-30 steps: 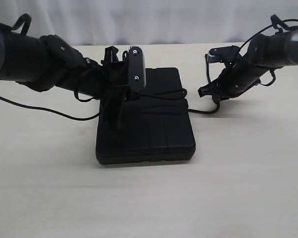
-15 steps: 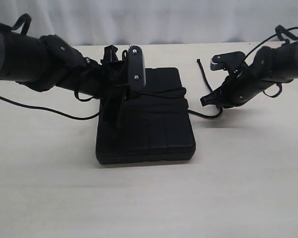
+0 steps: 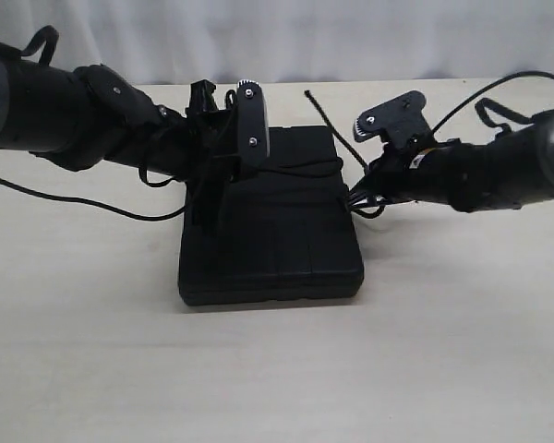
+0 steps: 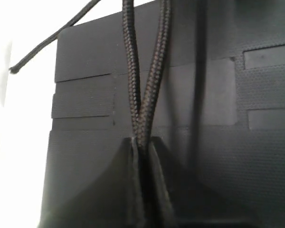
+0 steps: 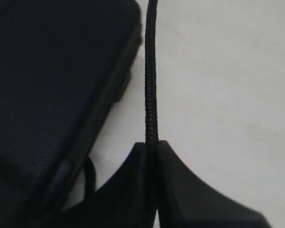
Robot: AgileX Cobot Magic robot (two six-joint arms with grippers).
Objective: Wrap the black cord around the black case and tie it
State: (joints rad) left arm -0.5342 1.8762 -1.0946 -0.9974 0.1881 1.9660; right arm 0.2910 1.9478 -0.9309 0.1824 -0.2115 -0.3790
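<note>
The black case (image 3: pixel 277 245) lies flat in the middle of the table. My left gripper (image 3: pixel 209 214) hangs over the case's left part. In the left wrist view it (image 4: pixel 142 145) is shut on two strands of the black cord (image 4: pixel 133 76), which run away across the ribbed lid (image 4: pixel 85 99). My right gripper (image 3: pixel 355 198) sits at the case's right edge. It (image 5: pixel 152 147) is shut on a single strand of the cord (image 5: pixel 151 80), beside the case's side wall (image 5: pixel 52 95). A free cord end (image 3: pixel 328 120) sticks up at the back.
The pale table (image 3: pixel 277 369) spreads bare in front of the case. A thin black arm cable (image 3: pixel 74 198) trails over the table at the left. A white curtain (image 3: pixel 286 37) closes off the back edge.
My right arm has swung left and up to the case's right edge, carrying the cord; the free end has moved left with it. The left arm has stayed put.
</note>
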